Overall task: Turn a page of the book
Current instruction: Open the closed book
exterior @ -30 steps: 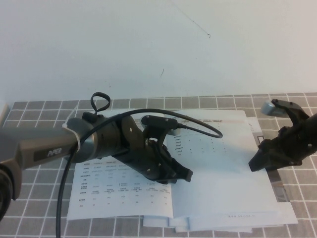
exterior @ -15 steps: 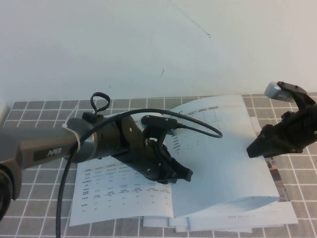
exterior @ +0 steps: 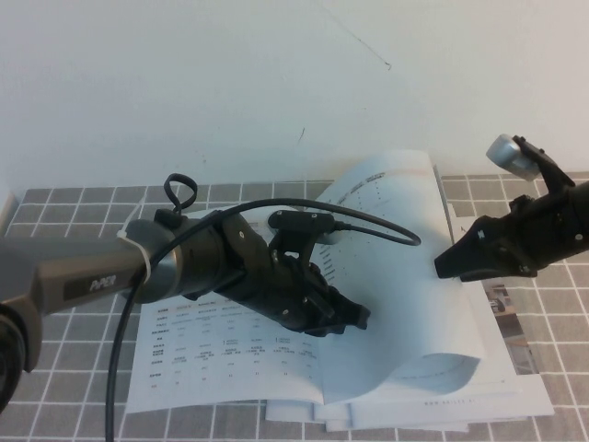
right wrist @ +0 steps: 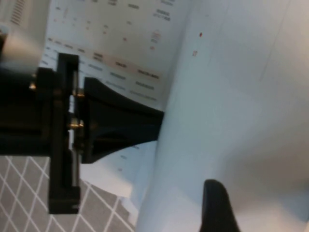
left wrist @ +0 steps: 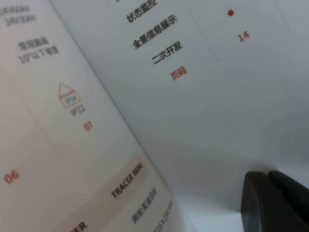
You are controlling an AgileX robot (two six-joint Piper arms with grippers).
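While left hand [exterior: 354,318] pins the book [exterior: 230,354] closed-fingered, right hand [exterior: 446,262] lifts the curling glossy page [exterior: 405,304].

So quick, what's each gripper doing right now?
Left gripper: shut, pressing down on the book near its spine.
Right gripper: partly open against the page, lifting it into a curl.

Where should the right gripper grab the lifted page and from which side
Probably the page's free outer edge, from the robot's right, where the right gripper meets it. The page bows up off the book, so that edge stands clear, while the left gripper sits near the spine, pressing the right-hand leaf.
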